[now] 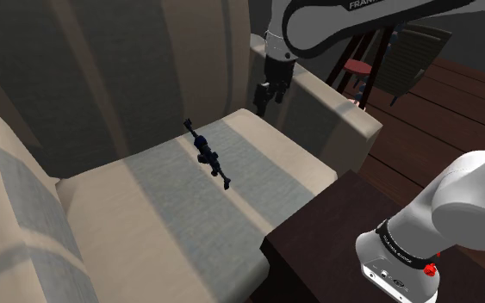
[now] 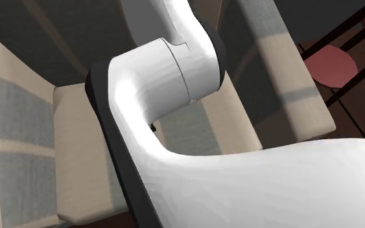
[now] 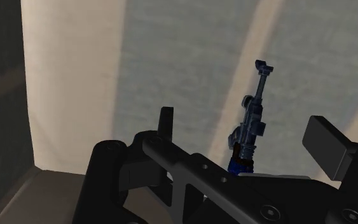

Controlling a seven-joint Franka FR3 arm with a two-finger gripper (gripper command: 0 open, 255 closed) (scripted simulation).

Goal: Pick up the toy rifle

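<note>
At the lower right of the shoulder view, nearest me, the dark stand. Past it, mid-frame, the toy rifle lies flat on the sofa cushion. Farther back, upper middle, my gripper hangs released, fingers apart, near the armrest.

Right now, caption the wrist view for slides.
Open fingers hover over the dark toy rifle on a striped cushion.

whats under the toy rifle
The toy rifle lies flat on a beige and grey striped seat cushion. The open gripper hangs apart from it; in the wrist view its black body covers the rifle's near end, so the cushion there is hidden.
</note>
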